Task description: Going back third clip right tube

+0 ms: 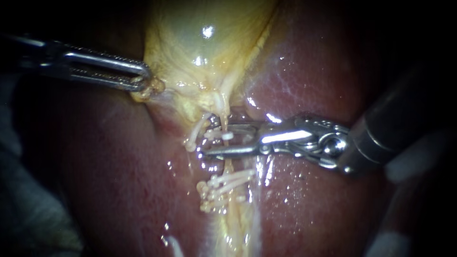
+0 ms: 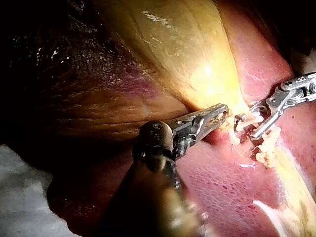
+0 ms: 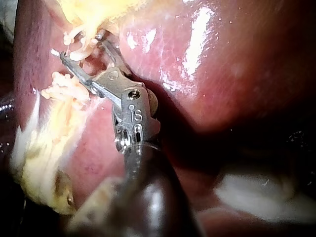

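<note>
The liver (image 1: pixel 119 181) fills most of the frame, dark red and wet. The pale yellow gallbladder (image 1: pixel 204 52) hangs from the upper middle and narrows downward to a tube (image 1: pixel 228 165), which runs from top to bottom through the centre. I cannot tell whether this is the right tube.

The right instrument (image 1: pixel 213 139) comes in from the right edge. Its long axis is almost level, and its tool points left. The jaws stand apart with a clear gap and straddle the tube without gripping it.

The left instrument (image 1: pixel 145 82) enters from the upper left. Its tool is closed on a fold at the gallbladder's lower left edge and is well away from the tube.

A cluster of white clips (image 1: pixel 223 186) sits on the tube just below the right tool. A single white clip (image 1: pixel 223 136) lies inside the jaw gap, across the tube. Its long axis is roughly level, about parallel to the jaws.

Because the clip sits between the open jaws, the right instrument is the one to withdraw. The clean way out is probably straight back along its own shaft, toward the right of the frame, with the jaws kept wide. Drifting up or down could snag the clip.
</note>
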`<state>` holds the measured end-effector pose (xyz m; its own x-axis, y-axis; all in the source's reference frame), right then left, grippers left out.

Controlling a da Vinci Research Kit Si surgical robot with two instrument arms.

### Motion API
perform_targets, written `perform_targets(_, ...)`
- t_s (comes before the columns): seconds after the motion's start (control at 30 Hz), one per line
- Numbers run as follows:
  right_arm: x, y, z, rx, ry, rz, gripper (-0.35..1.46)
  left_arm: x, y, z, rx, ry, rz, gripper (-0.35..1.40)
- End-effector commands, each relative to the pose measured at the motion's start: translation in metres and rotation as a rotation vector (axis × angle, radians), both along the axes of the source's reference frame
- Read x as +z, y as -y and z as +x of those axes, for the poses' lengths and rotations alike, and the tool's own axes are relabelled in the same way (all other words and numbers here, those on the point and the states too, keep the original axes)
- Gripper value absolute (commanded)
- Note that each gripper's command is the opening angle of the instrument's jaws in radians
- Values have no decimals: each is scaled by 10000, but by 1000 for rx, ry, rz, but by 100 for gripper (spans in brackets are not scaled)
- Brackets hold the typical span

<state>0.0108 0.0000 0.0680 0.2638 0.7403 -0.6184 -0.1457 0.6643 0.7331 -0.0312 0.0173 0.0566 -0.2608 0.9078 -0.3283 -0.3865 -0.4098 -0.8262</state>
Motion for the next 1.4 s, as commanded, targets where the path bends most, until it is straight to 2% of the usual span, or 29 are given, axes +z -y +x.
perform_targets(0.03,-5,0,-4,-13,2,-35,49,-1,0,1,1,1,0,-35)
perform_targets(0.13,-18,-3,-14,-59,8,-118,49,-1,-1,1,1,2,1,-35)
perform_targets(0.27,-46,-8,-30,-128,29,-210,50,-2,-1,2,1,2,1,-35)
perform_targets(0.37,-67,-10,-43,-169,28,-261,50,-2,-1,2,2,2,1,-35)
perform_targets(0.47,-85,-10,-57,-195,16,-303,50,-2,-1,2,2,2,1,-35)
perform_targets(0.7,-111,-13,-85,-211,9,-369,50,-1,-1,2,2,2,0,-35)
perform_targets(0.93,-124,-24,-104,-214,15,-416,50,5,0,-1,0,0,-3,-35)
perform_targets(1.1,-128,-25,-108,-224,10,-436,50,19,1,-11,-6,-5,-10,-35)
perform_targets(1.4,-130,-23,-108,-228,9,-448,50,48,0,-32,11,-7,-9,-35)
